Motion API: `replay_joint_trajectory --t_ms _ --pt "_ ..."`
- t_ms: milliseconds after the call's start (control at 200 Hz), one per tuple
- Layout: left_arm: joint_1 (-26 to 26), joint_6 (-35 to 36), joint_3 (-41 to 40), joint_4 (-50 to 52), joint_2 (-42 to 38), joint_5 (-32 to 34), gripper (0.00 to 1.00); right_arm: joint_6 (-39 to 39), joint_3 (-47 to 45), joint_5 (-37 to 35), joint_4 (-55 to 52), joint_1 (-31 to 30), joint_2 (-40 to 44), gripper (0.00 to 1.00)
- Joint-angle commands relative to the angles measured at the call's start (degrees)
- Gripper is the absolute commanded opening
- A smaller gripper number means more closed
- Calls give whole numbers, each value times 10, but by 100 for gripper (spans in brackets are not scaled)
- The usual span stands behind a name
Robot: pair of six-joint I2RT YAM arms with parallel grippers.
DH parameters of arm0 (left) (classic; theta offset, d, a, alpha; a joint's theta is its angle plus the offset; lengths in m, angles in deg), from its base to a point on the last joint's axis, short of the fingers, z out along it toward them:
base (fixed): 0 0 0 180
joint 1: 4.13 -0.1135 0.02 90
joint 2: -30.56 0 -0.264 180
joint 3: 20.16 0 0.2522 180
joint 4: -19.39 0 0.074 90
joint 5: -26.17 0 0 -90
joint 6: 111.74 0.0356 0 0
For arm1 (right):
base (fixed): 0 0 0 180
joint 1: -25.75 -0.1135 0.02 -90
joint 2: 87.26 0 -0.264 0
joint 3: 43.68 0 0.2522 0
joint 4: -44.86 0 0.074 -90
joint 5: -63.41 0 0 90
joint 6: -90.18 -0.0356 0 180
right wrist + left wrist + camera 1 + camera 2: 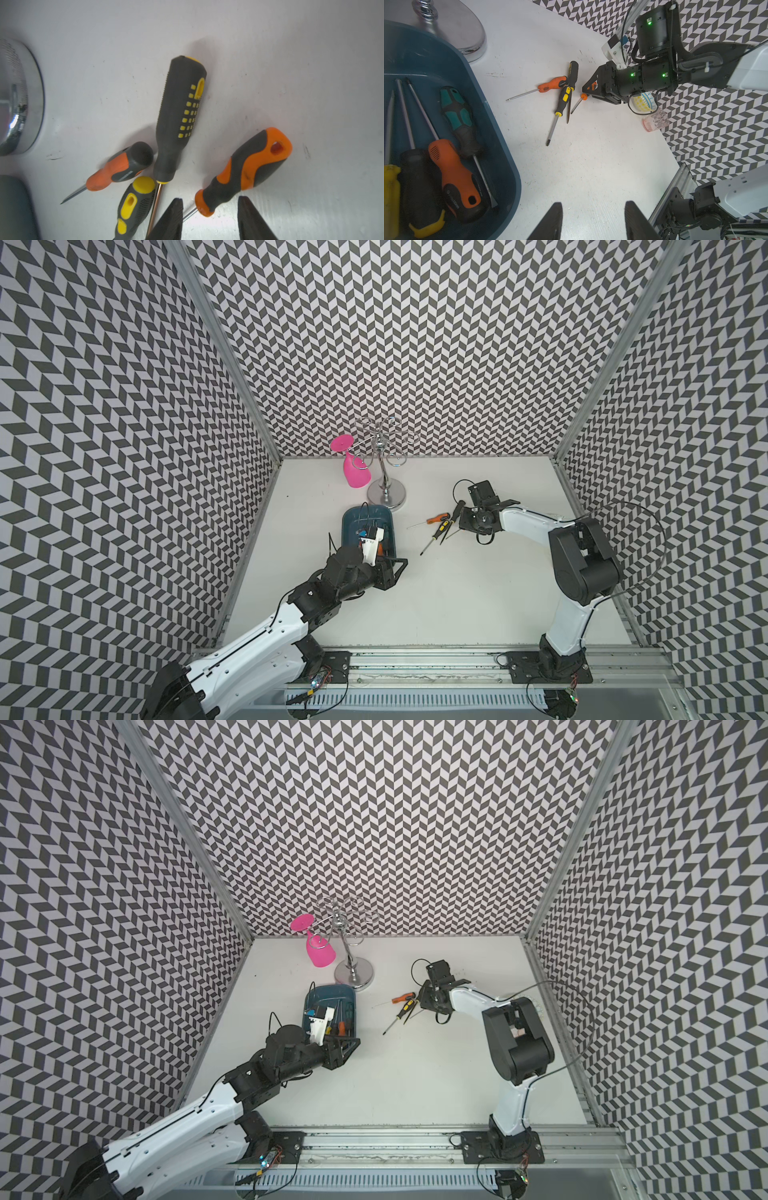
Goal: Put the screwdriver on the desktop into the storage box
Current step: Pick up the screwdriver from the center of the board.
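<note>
Several screwdrivers lie in a cluster on the white desktop. My right gripper is open low over them, its jaws either side of the collar end of an orange-and-black screwdriver, with a gap still showing. Beside it lie a black screwdriver with yellow dots, a small orange one and a black-and-yellow one. The teal storage box holds several screwdrivers, among them a green-and-black one. My left gripper hangs open and empty over bare desktop beside the box's near corner.
A chrome stemware rack with a pink goblet hanging on it stands just behind the box. A patterned bowl and a pink glass sit by the right wall behind my right arm. Aluminium rails edge the desktop.
</note>
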Motion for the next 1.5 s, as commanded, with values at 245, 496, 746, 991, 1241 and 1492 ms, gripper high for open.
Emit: replay_joint_trajectory --t_ms 245,496,746,991,1241,1492 --pt "3 -5 -19 -8 -26 15 51 -5 13 -25 1 5 -37 38" --pt "3 -8 -25 -14 -25 14 51 -4 1 -25 14 20 -41 37" --pt "3 -12 -29 -16 -25 14 51 13 4 -25 9 20 -65 33" --pt "3 -14 -31 -29 -12 13 51 22 -63 -36 36 20 -43 26" --pt "2 -18 -24 -47 17 5 51 37 -133 -8 71 19 8 21" --pt "3 -28 -13 -64 34 -5 51 43 -183 45 95 20 114 18"
